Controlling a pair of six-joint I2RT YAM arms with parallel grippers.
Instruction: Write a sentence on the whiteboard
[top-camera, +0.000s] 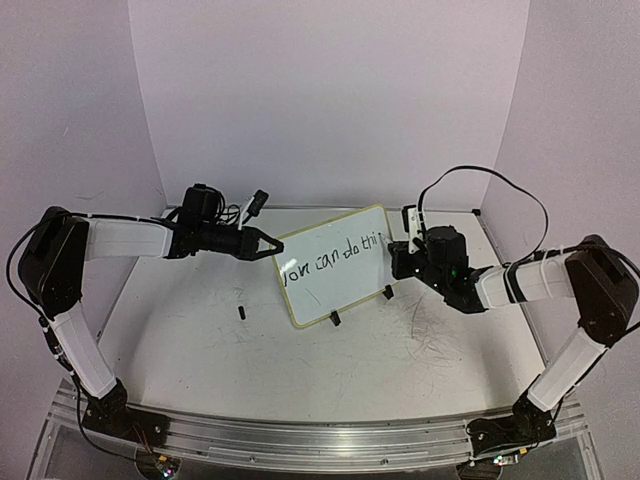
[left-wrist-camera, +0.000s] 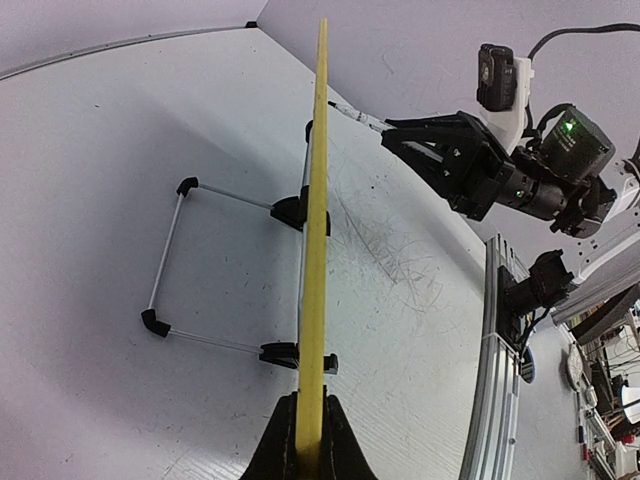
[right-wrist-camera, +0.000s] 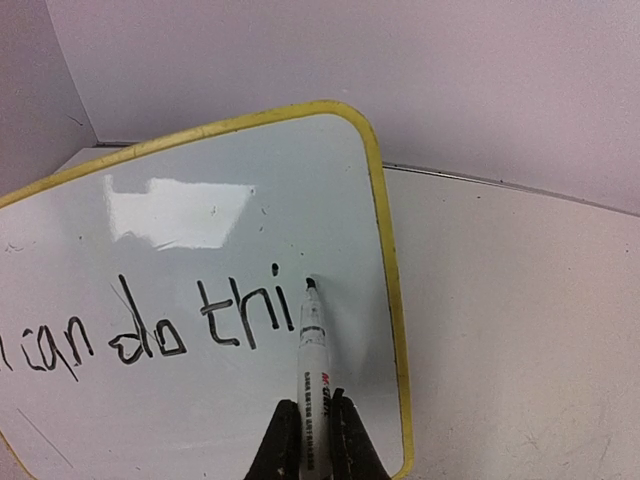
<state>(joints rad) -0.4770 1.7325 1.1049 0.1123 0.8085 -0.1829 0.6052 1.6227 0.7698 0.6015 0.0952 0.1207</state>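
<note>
The whiteboard (top-camera: 335, 265), white with a pale yellow rim, stands on two black feet mid-table. My left gripper (top-camera: 268, 243) is shut on its left edge; the left wrist view shows the rim (left-wrist-camera: 316, 230) edge-on between the fingers. The sentence (top-camera: 335, 254) reads "You can do thi"; the right wrist view shows "can do thi" (right-wrist-camera: 160, 325). My right gripper (right-wrist-camera: 312, 435) is shut on a white marker (right-wrist-camera: 313, 360). The marker's black tip touches the board just right of the "i". The right gripper (top-camera: 400, 258) is at the board's right edge.
A small black marker cap (top-camera: 241, 311) lies on the table left of the board. Faint grey scribbles (top-camera: 432, 325) mark the table to the right. The board's wire stand (left-wrist-camera: 170, 255) reaches behind it. White walls close the back and sides.
</note>
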